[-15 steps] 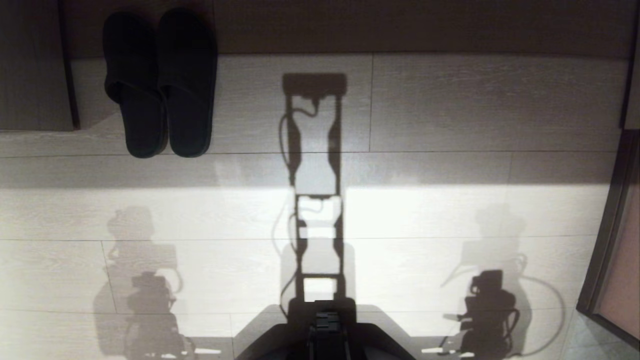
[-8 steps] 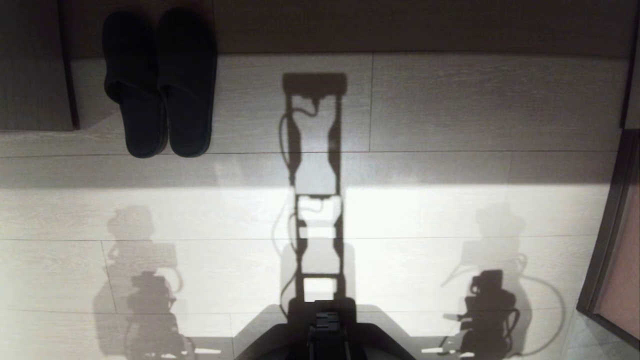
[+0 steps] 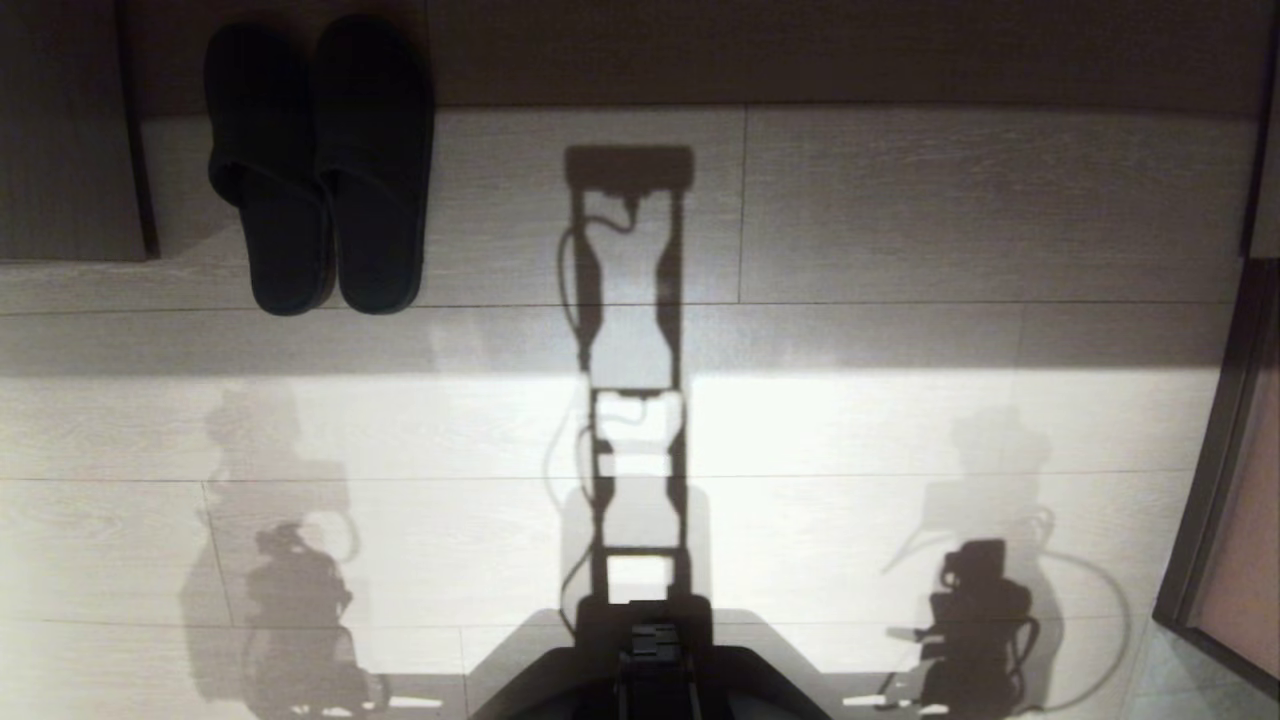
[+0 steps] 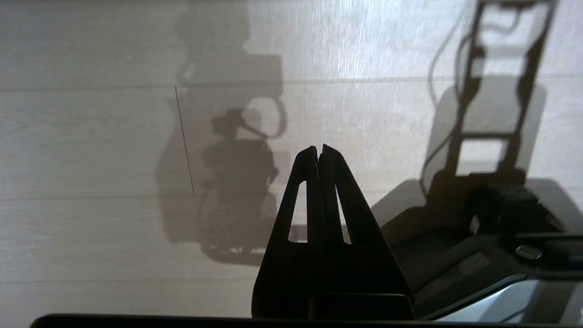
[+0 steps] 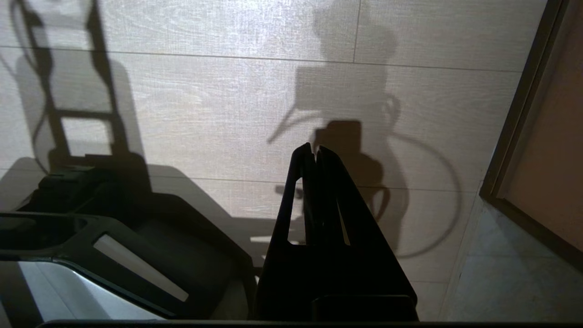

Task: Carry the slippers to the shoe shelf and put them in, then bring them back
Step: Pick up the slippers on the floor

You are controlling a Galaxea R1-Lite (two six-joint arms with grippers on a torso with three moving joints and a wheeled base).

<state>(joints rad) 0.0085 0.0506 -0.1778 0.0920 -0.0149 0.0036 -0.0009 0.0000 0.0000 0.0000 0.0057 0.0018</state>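
The slippers (image 3: 320, 160), a plain black pair, lie side by side on the pale floor at the far left in the head view. Their toes point away from me into a dark strip. Neither arm shows in the head view, only their shadows on the floor. My left gripper (image 4: 318, 152) hangs over bare floor in the left wrist view, shut with nothing in it. My right gripper (image 5: 314, 150) is likewise shut and empty over the floor. The shoe shelf is out of view.
A dark wood panel (image 3: 60, 130) stands left of the slippers, and a dark band (image 3: 800, 50) runs along the far edge. A dark door frame (image 3: 1215, 450) borders the right side. My base (image 3: 650, 670) sits at the near edge.
The left arm's shadow on the floor has changed shape and stretched a little farther away, so the left arm has started to move. The slippers and the right arm's shadow are unchanged.
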